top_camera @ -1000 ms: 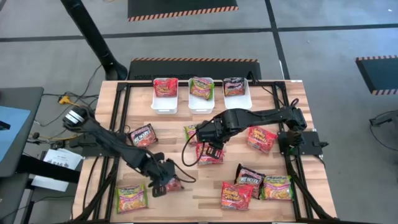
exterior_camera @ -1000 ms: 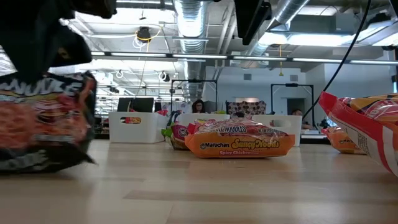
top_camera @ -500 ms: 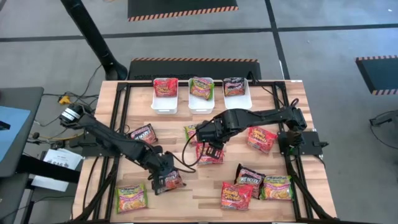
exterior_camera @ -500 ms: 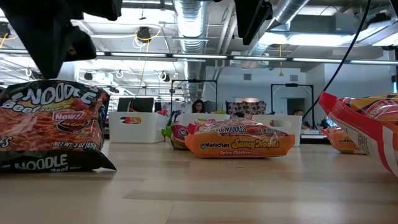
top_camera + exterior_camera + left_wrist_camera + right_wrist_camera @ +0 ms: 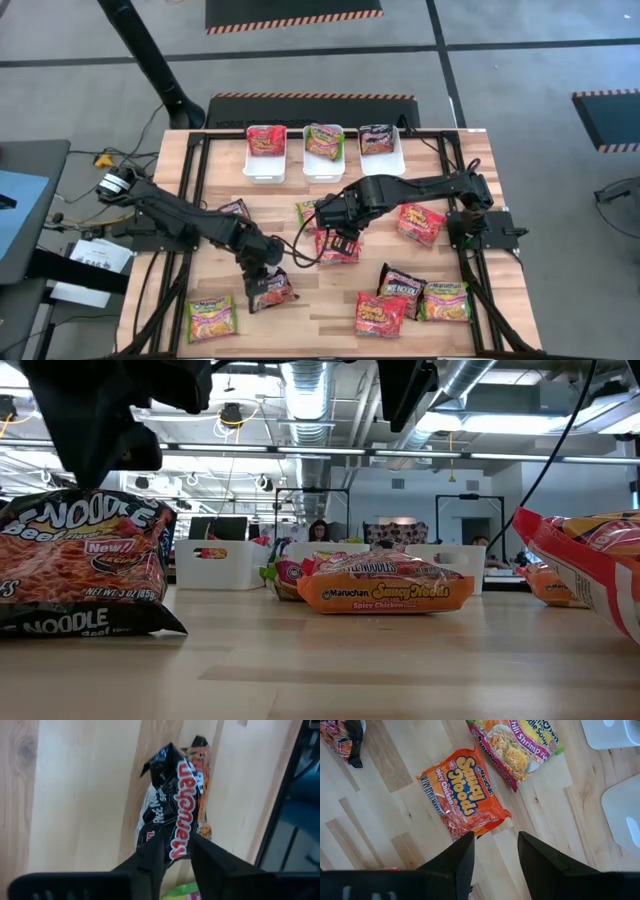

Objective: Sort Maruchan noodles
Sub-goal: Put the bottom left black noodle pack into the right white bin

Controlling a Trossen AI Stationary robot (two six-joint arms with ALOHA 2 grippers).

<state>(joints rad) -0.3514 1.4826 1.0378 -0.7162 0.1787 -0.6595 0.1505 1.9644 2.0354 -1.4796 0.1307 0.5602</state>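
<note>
The left pincer is hanging low over the bench, with a black Maruchan beef packet lying directly under it. In the left wrist view the fingers are standing a narrow gap apart with the packet lying below them. They are neither pinching it nor bracketing it. In the low view the packet is resting on the bench beneath the dark pincer. A green-yellow packet is lying to the outer side of this pincer, nearer the bench's front edge, and a red-and-black packet is peeking out from behind the left arm.

The right pincer is hovering mid-bench with its fingers partly open and nothing between them. An orange Saucy Noodles spicy chicken packet is lying just ahead of its tips, apart from them. A green shrimp packet is lying beyond that, toward three white bins at the far edge. The bins are holding a red, a green and a black packet in turn. To the right of this pincer a red packet is lying near the arm. Farther out toward the front edge, a black, a red and a green packet are clustering together.
</note>
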